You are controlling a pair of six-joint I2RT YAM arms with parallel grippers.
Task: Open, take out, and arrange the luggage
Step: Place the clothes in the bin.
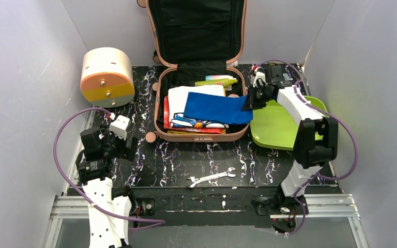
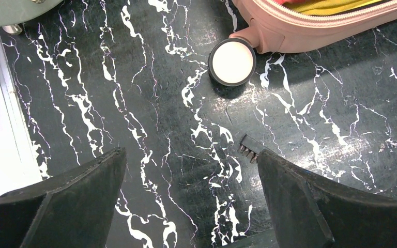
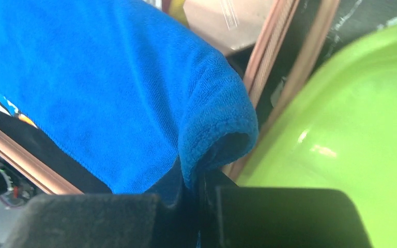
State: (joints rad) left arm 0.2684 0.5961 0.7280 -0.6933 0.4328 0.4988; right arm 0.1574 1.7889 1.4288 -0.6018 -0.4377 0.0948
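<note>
table [image 1: 269, 160] (black, white-veined) | on it: luggage [image 1: 196, 31]; drum box [image 1: 106, 75]; green tray [image 1: 274, 129]; wrench [image 1: 211, 177]; small black part [image 1: 150, 166]

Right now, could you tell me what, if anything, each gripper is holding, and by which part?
The right gripper pinches the blue cloth by a folded edge; the left gripper is open and empty.

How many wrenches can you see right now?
1. The wrench lies on the table in front of the luggage, close to the table's near edge. More may be hidden under the blue cloth and the other packed contents.
</note>
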